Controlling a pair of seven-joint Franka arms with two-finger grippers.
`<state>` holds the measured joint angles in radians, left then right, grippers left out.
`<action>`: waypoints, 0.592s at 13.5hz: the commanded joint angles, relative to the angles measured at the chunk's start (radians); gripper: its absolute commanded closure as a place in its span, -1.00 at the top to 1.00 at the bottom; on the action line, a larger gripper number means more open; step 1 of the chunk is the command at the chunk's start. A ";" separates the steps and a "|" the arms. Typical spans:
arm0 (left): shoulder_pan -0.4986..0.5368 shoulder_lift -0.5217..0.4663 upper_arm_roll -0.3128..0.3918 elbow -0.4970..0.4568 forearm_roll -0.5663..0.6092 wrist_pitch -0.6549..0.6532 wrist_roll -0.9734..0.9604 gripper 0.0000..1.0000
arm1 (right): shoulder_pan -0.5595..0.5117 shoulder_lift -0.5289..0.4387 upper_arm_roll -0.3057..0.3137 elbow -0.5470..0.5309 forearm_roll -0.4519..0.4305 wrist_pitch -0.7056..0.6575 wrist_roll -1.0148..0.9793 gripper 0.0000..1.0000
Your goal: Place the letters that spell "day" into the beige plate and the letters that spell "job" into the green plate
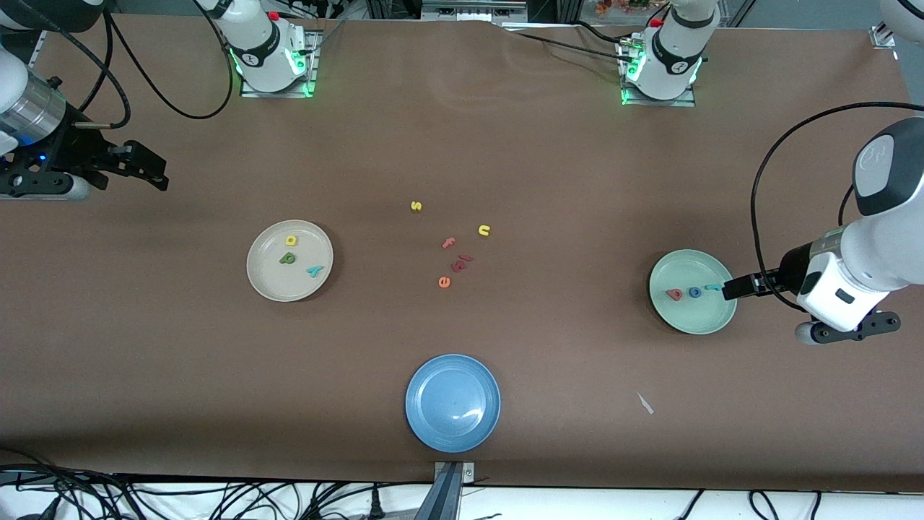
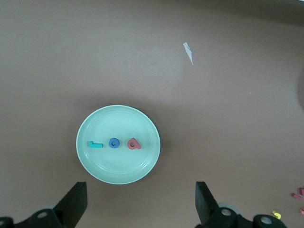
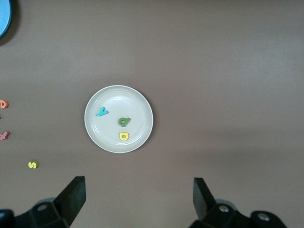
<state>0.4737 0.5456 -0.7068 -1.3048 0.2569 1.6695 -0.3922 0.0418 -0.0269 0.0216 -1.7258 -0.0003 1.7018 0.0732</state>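
Observation:
The beige plate [image 1: 271, 278] lies toward the right arm's end of the table. It holds the yellow "a" [image 1: 291, 240], the green "d" [image 1: 288, 258] and the teal "y" [image 1: 315, 271]. The green plate [image 1: 689, 318] lies toward the left arm's end and holds the pink "b" [image 1: 675, 295], the blue "o" [image 1: 694, 292] and the teal "j" [image 1: 713, 287]. My left gripper [image 2: 141, 199] hangs open and empty over the table just beside the green plate [image 2: 118, 123]. My right gripper [image 3: 137, 197] is open and empty over bare table, well apart from the beige plate [image 3: 137, 107].
A blue plate [image 1: 452, 402] sits mid-table near the front camera. Loose letters lie in the middle: a yellow "s" [image 1: 416, 206], a yellow "n" [image 1: 484, 230], a pink "f" [image 1: 449, 243], an orange "e" [image 1: 444, 282] and dark red pieces [image 1: 460, 263]. A white scrap [image 1: 644, 403] lies nearer the front camera than the green plate.

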 commanded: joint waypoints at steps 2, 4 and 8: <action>-0.009 0.017 -0.003 0.035 -0.010 -0.022 0.006 1.00 | -0.011 0.007 0.005 0.022 0.019 -0.021 0.002 1.00; -0.035 0.019 0.013 0.035 -0.008 -0.022 0.007 1.00 | -0.011 0.007 0.005 0.022 0.017 -0.022 0.002 1.00; -0.326 0.010 0.382 0.133 -0.069 -0.028 0.203 1.00 | -0.013 0.007 0.005 0.022 0.017 -0.024 0.002 1.00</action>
<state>0.2691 0.5488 -0.4798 -1.2488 0.2409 1.6694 -0.3080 0.0403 -0.0254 0.0213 -1.7257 -0.0002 1.7003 0.0732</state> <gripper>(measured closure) 0.000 0.000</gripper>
